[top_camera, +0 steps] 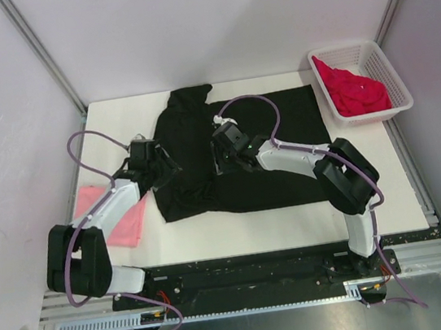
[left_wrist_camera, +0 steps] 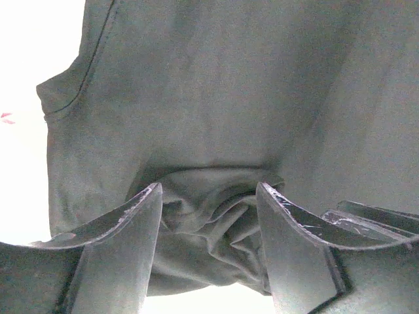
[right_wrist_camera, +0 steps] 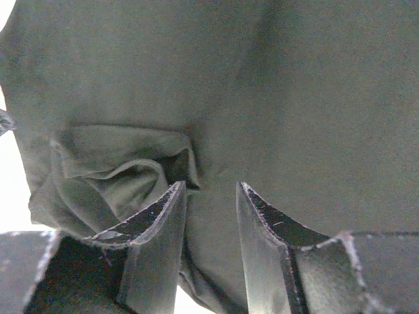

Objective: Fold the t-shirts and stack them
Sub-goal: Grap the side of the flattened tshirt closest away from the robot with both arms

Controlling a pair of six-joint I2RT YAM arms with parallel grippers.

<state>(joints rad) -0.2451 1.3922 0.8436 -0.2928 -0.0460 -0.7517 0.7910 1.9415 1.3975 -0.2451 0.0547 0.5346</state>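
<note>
On the worktop, the black t-shirt lies partly folded; left gripper and right gripper gape over it (neither pinching). To its left sits the pink t-shirt, to its right the red t-shirt in a basket; nothing stacked.

Black t-shirt fills nearly the whole frame, lying mostly smooth. Bunched knot of folds left of centre, just beyond the left fingertip. Right gripper low over the cloth, fingers parted, flat fabric showing between them. Sliver of white counter at left edge.
</note>
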